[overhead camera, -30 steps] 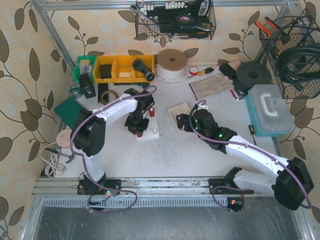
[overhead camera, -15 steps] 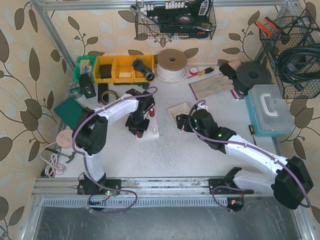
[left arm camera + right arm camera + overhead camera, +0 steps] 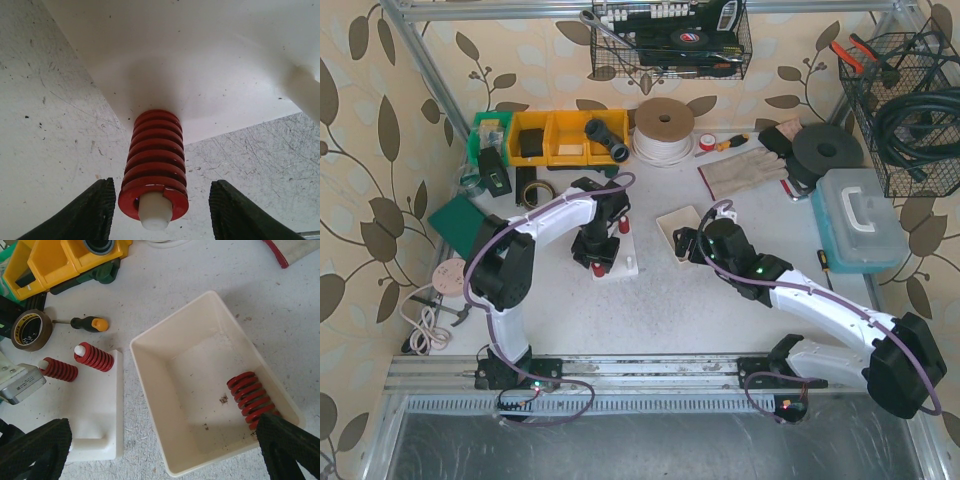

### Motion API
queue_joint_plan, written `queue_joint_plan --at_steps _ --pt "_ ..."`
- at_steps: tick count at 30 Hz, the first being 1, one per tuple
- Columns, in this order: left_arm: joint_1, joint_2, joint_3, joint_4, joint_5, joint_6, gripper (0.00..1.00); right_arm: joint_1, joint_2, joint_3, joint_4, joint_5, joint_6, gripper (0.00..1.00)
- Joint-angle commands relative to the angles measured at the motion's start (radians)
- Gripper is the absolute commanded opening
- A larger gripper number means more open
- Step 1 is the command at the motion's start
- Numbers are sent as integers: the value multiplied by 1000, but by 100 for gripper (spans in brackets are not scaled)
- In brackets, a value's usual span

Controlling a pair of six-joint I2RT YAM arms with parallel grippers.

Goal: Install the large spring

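The print on the brown tape roll (image 3: 30, 344) is showing too small for you to read; your left gripper (image 3: 162, 202) is hovering with its fingers (image 3: 97, 210) apart, flanking the red large spring (image 3: 155, 150) without touching it; that spring is sitting upright over a white peg (image 3: 154, 217) on the white base plate (image 3: 210, 60); a second spring (image 3: 94, 356) is standing on the neighbouring peg; further right, your right gripper (image 3: 162, 445) is hanging spread wide over the cream tray (image 3: 150, 375), where another red spring (image 3: 249, 397) is lying by its right wall.
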Motion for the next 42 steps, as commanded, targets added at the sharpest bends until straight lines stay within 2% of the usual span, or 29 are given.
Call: queue_joint_plan --at_steps 1,9,14,20,24,27,30,32,33,35,38,42 --pt "7 -66 21 -23 21 -1 57 4 -6 -4 -15 26 11 99" --pt "4 -147 32 -17 32 -30 61 3 0 4 -32 28 19 99" --pt "3 -271 -46 51 37 -78 63 -9 35 36 -73 1 20 99" --pt "-10 -520 -341 391 128 -174 63 -14 33 48 -108 -8 17 99" --pt "-39 -624 -507 685 158 -250 63 -24 46 75 -140 -52 -5 99" --pt "-76 -667 -592 824 157 -269 63 -33 82 132 -193 -113 -36 98" --pt "-87 -713 -690 929 165 -296 63 -49 154 261 -360 -162 -100 96" --pt "-88 -766 -709 936 157 -289 63 -70 204 357 -485 -183 -140 95" --pt "-88 -821 -748 969 139 -298 64 -113 260 446 -581 -237 -171 92" --pt "-87 -846 -763 985 141 -306 64 -148 317 515 -678 -277 -197 89" --pt "-87 -860 -762 985 153 -307 64 -180 418 605 -785 -310 -235 83" --pt "-87 -887 -768 993 161 -326 64 -184 523 668 -831 -297 -247 80"
